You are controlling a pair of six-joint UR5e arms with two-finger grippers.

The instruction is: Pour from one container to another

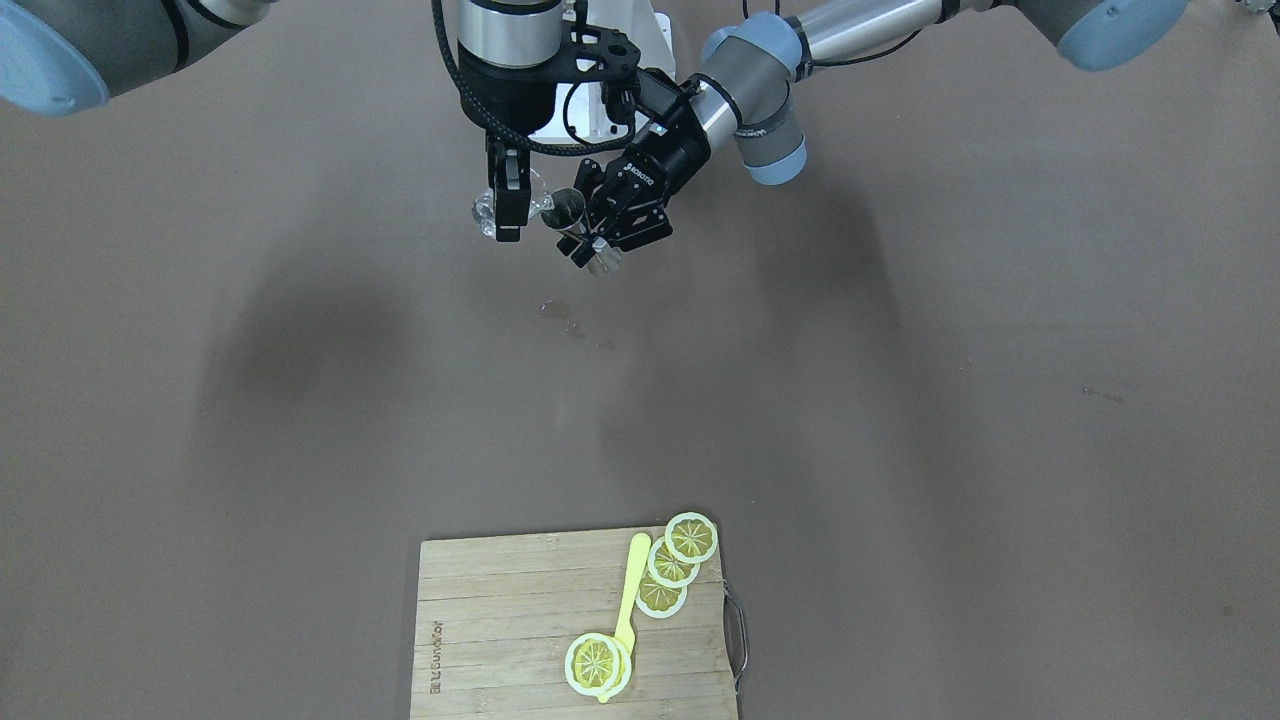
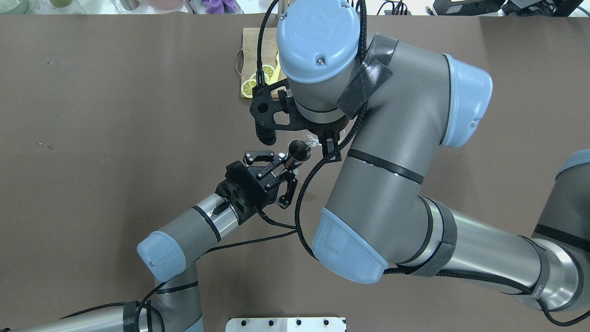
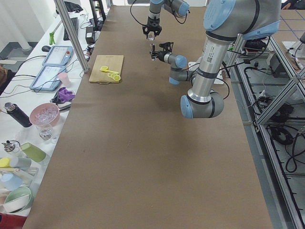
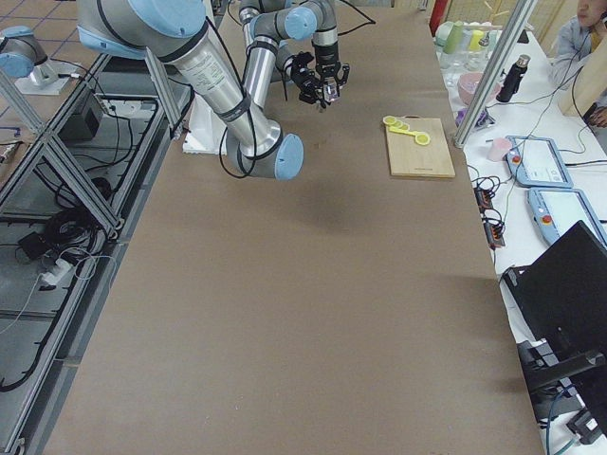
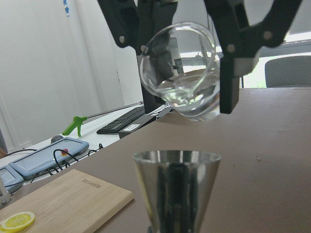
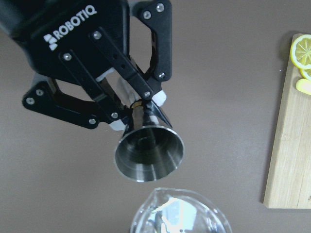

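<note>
Above the brown table, my left gripper (image 1: 585,240) is shut on the narrow waist of the grey metal jigger (image 1: 567,208) and holds it upright with its open cone up. My right gripper (image 1: 509,212) is shut on the small clear glass pitcher (image 1: 484,210). The pitcher is tilted, its lip toward the jigger. In the left wrist view the pitcher (image 5: 182,73) hangs just above and behind the jigger's rim (image 5: 176,158), with clear liquid pooled inside and no stream visible. The right wrist view looks down into the jigger (image 6: 149,151), with the pitcher's lip (image 6: 180,213) close by.
A wooden cutting board (image 1: 500,630) with several lemon slices (image 1: 690,537) and a yellow utensil (image 1: 630,590) lies on the operators' side of the table. Small wet spots (image 1: 560,315) mark the tabletop below the grippers.
</note>
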